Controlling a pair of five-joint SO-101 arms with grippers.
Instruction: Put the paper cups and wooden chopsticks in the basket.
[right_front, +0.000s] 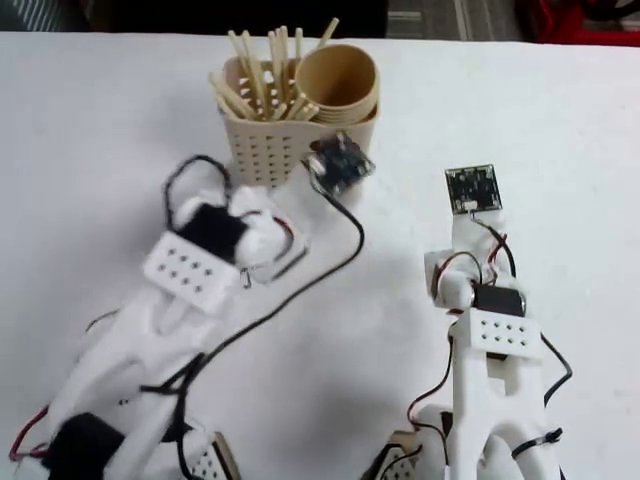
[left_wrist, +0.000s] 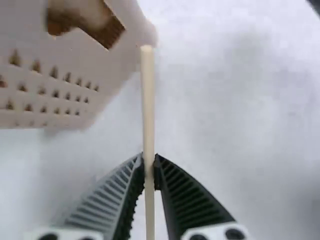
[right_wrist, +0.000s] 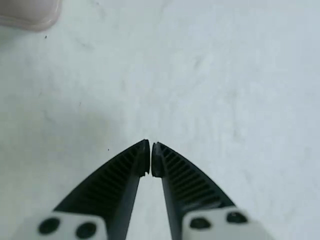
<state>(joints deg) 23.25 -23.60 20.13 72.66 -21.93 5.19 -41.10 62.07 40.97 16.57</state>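
The perforated beige basket (right_front: 262, 140) stands at the table's far side, holding several wooden chopsticks (right_front: 262, 72) and stacked paper cups (right_front: 338, 82). In the left wrist view my left gripper (left_wrist: 149, 162) is shut on one wooden chopstick (left_wrist: 147, 100), whose free end sits just beside the basket's corner (left_wrist: 65, 95), near its rim. My right gripper (right_wrist: 150, 159) is shut with nothing in it, over bare table, right of the basket. A corner of the basket (right_wrist: 25, 12) shows far off in that view.
The white table (right_front: 560, 120) stretches open to the right of and in front of the basket. Black cables (right_front: 300, 290) trail from the left arm across the table's middle. The arm bases stand at the near edge.
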